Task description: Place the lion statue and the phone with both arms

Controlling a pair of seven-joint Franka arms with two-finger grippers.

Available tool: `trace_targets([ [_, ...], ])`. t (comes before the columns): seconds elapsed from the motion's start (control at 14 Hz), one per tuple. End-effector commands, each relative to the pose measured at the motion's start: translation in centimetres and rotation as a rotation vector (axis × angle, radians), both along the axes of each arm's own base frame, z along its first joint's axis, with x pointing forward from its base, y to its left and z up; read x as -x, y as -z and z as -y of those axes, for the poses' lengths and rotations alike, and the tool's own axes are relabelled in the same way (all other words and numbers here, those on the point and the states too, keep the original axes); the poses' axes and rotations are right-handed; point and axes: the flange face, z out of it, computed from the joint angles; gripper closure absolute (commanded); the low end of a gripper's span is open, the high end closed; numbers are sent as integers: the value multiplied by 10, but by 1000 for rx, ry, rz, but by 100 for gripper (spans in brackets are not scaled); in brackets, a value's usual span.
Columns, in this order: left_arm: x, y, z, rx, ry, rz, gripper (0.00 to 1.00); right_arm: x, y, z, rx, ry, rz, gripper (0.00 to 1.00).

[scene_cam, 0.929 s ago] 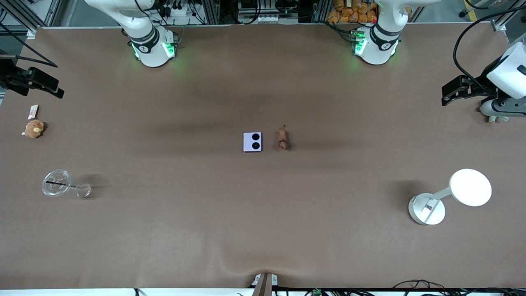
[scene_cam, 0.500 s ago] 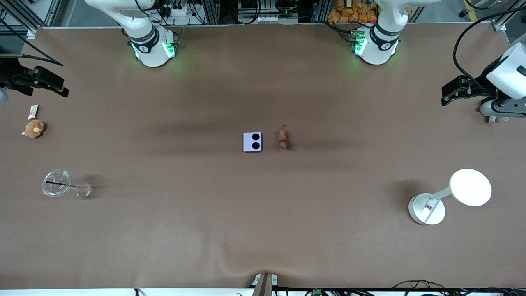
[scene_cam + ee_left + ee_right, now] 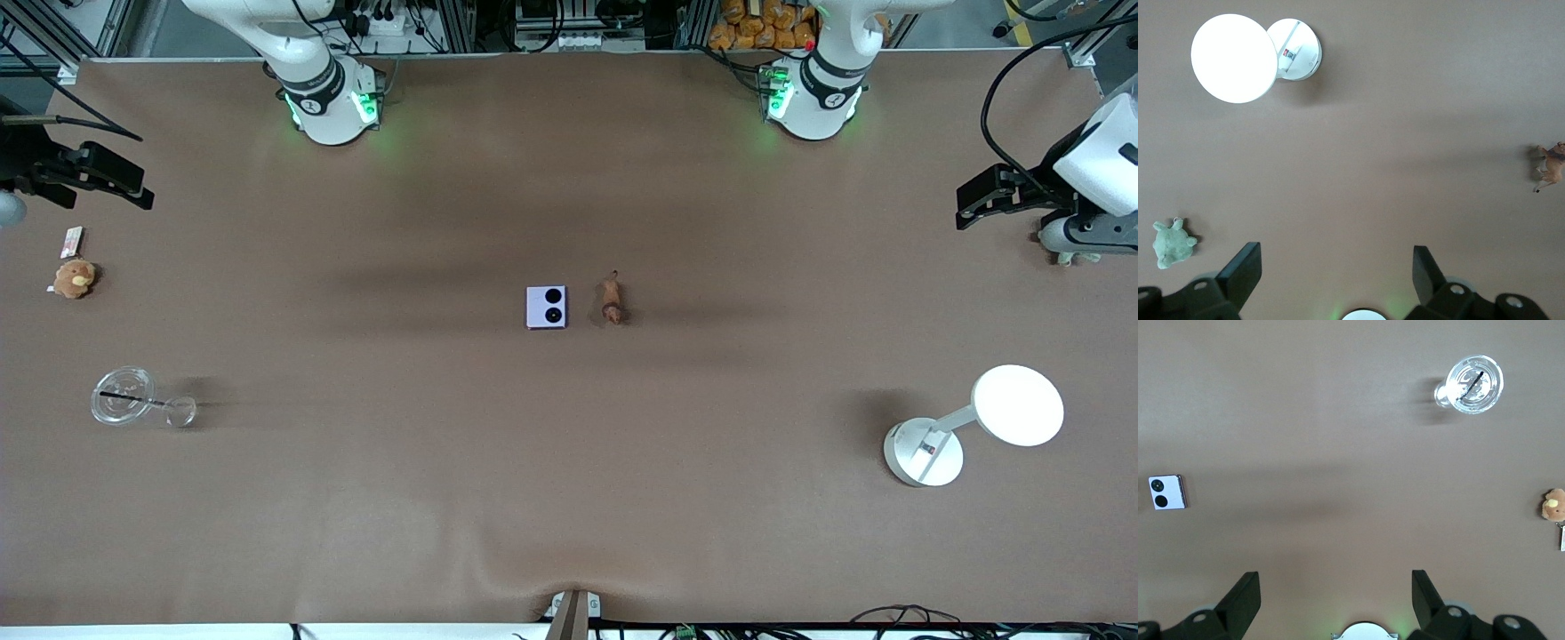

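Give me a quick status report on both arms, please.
Left gripper and right gripper open, empty, high at table ends. Phone beside lion statue, mid-table, untouched. Nothing in the way.

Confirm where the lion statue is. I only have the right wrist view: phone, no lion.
Observer: The lion statue lies on the table beside the phone, toward the left arm's end, not touching it.
Operator: My right gripper is open over the right arm's end. Left gripper holding anything?
Observer: No. The left gripper is open and empty, over the left arm's end near a green plush turtle.
Operator: Anything else there?
Observer: A white desk lamp, nearer the front camera than the turtle.
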Motion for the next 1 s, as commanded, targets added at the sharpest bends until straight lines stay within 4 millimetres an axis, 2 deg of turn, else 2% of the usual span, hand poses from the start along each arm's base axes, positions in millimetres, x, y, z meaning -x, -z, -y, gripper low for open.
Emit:
trace_targets([
  [0.0,4,-3,0,-9,1,-3,0,9,-3,1,9,-21,6,0],
  [0.21,-1,7,2,5,-17,-30,0,9,-3,1,8,-36,6,0],
  [0.5,-1,11,30,10,-82,-36,0,9,-2,4,7,-35,5,0],
  [0.64,-4,26,59,0,-99,-60,0,10,-2,3,7,-37,3,0],
  [0.93,-12,63,154,-31,-132,-96,0,9,-2,2,7,-38,2,0],
])
